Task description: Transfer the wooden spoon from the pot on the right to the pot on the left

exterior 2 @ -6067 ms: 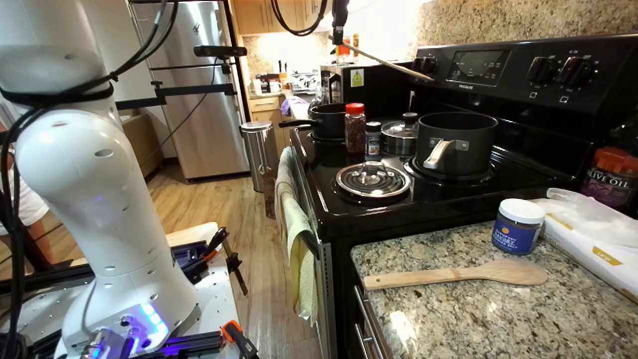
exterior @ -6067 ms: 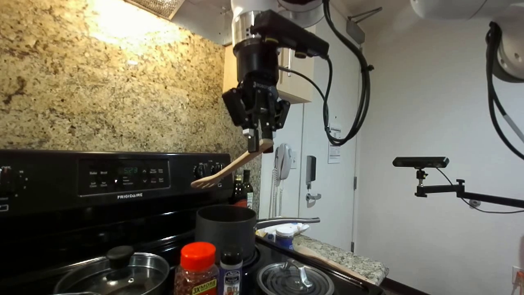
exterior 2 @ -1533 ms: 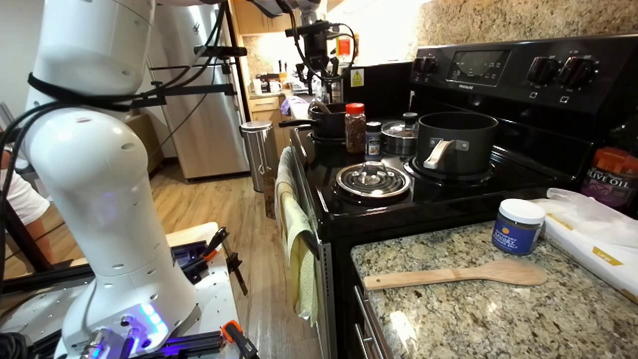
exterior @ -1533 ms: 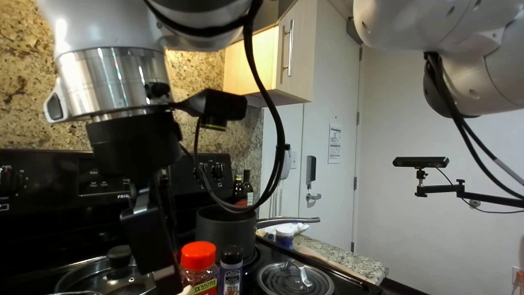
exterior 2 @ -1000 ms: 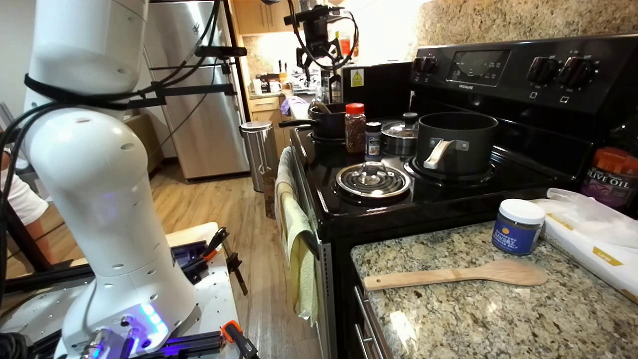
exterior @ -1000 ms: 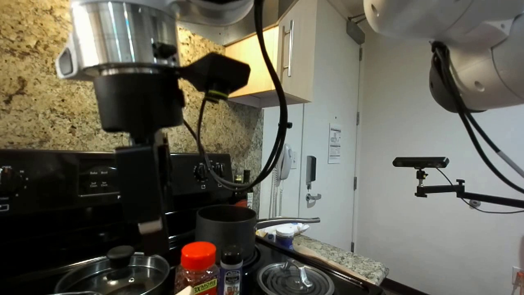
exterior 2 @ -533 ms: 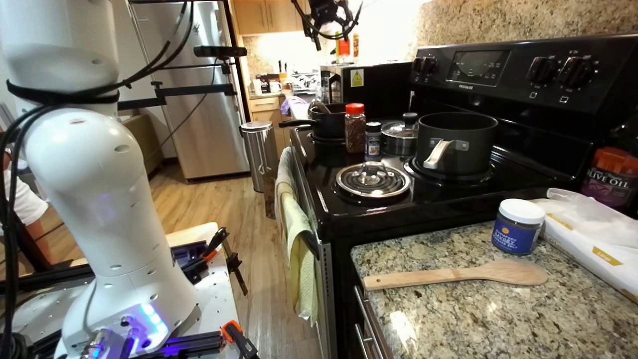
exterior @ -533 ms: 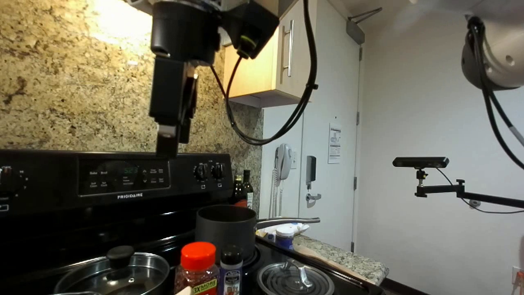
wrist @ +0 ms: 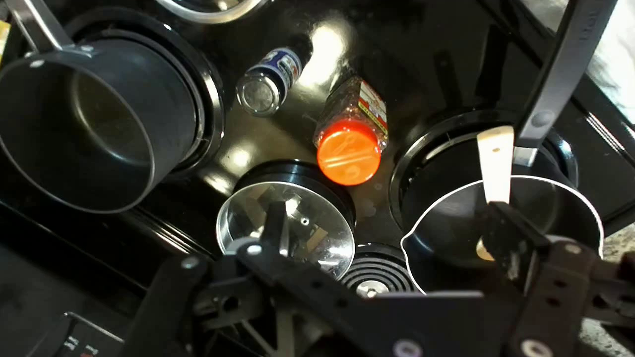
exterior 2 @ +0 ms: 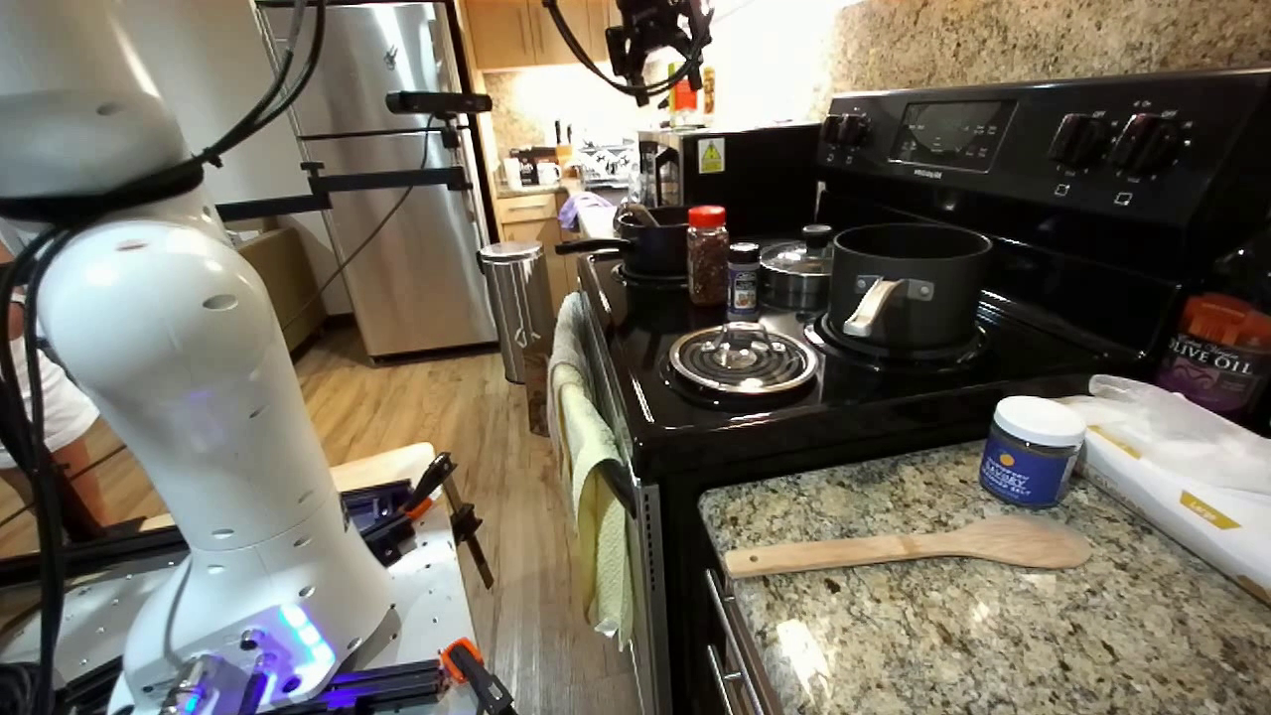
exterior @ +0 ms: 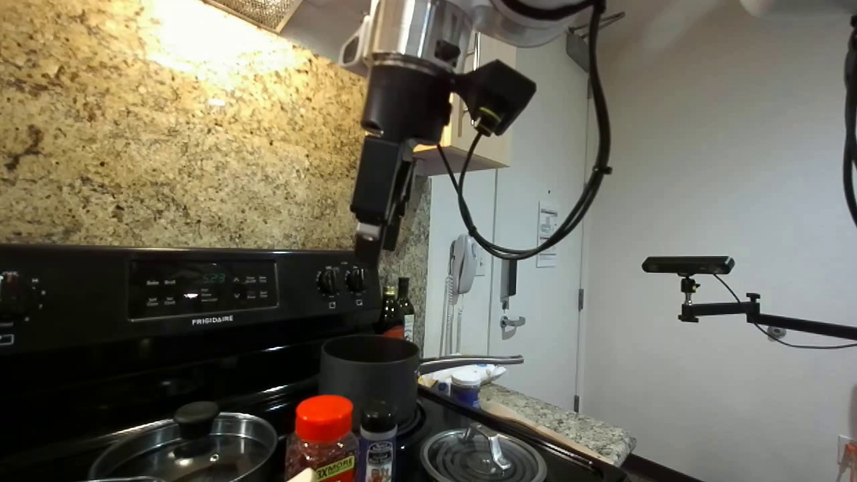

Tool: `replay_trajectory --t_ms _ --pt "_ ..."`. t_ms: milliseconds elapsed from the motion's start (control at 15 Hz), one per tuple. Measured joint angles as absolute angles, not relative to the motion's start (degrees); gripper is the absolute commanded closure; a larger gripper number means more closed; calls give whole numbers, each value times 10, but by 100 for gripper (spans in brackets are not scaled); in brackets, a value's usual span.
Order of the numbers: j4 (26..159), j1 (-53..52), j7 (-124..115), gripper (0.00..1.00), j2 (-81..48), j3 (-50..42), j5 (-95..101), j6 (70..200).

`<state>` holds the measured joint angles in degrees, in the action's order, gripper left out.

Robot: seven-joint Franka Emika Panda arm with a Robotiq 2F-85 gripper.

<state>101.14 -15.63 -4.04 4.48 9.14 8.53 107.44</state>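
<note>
The wooden spoon [wrist: 496, 161] leans in the pot on the left [exterior 2: 655, 248], its handle resting over the rim; its lower end is partly hidden behind my right finger in the wrist view. In an exterior view the spoon's handle tip [exterior: 306, 475] just shows at the bottom edge. The pot on the right [exterior 2: 914, 288] stands on the back burner, and the wrist view looks into its bare inside. My gripper [exterior: 379, 249] hangs high above the stove, tilted. Its fingers [wrist: 275, 223] are spread wide with nothing between them.
A red-capped jar [exterior 2: 707, 256] and a small spice bottle [exterior 2: 743, 278] stand between the pots. Behind them sits a glass-lidded pan [exterior: 194, 442]. A metal lid [exterior 2: 743, 357] lies on the front burner. Another wooden spoon [exterior 2: 904, 549] lies on the granite counter beside a blue jar [exterior 2: 1033, 452].
About six seconds ago my gripper held the spoon above the stove; now the spoon rests in the left pot. Over the last second the open gripper has risen and moved toward the right pot.
</note>
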Motion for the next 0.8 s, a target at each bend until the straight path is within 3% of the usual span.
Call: replay_trajectory --t_ms 400,800 --pt "1172 -119 -109 0 181 88 49 1084" --pt "1241 -87 -217 0 260 88 -10 1039"
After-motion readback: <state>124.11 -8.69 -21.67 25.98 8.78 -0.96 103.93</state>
